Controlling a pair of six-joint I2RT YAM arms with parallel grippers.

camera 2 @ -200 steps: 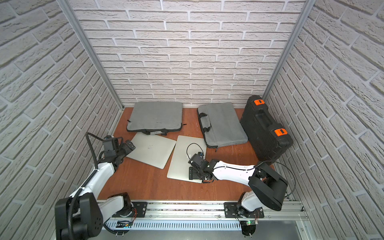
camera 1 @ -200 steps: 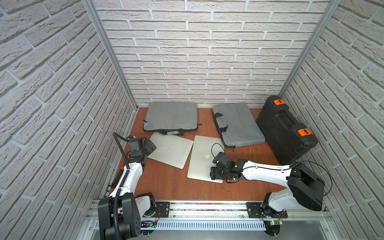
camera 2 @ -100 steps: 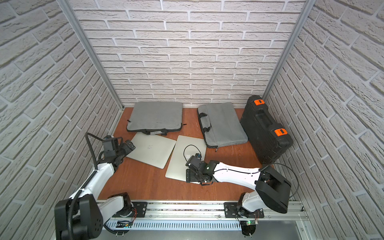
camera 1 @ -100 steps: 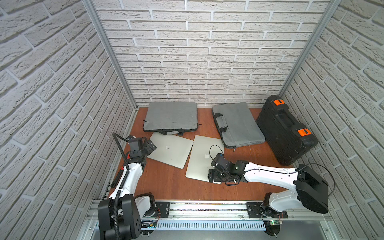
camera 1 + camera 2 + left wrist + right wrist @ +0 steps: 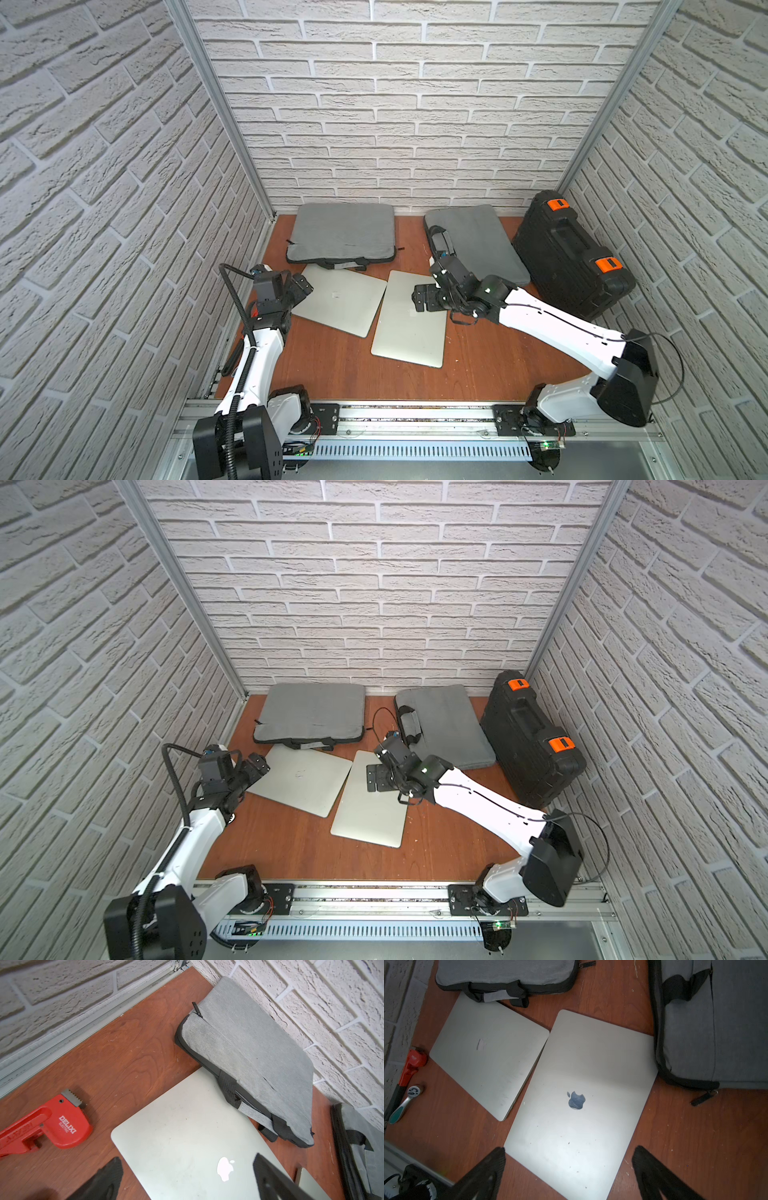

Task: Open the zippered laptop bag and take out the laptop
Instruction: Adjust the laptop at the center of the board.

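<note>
Pipe wrench (image 5: 52, 1122): red cast metal, serrated teeth, handle cut off. Ratchet (image 5: 404, 1103) beside it.
Your left gripper (image 5: 300, 287): fingers spread, empty, at the left laptop's corner.
Left bag (image 5: 343, 232): grey woven fabric, black trim, strap lying on the left laptop (image 5: 340, 301), a matte silver slab.
Right laptop (image 5: 409, 328): same finish, flat on the wooden table (image 5: 332, 365), outside the right bag (image 5: 478, 241).
Your right gripper (image 5: 420, 300): fingers wide, holding nothing; it has moved from the lid's near edge to above its far half.
Hard case (image 5: 569, 257): black ribbed plastic, orange latches.
Bag zips: easy to make out.

Laptop bag (image 5: 482, 237), second bag (image 5: 343, 230): grey woven cloth, matt. Laptop (image 5: 577, 1105), neighbouring laptop (image 5: 488, 1053): silver metal, satin, smudged. Table (image 5: 332, 370): scuffed wood grain. Tool case (image 5: 569, 257): black matt plastic.
</note>
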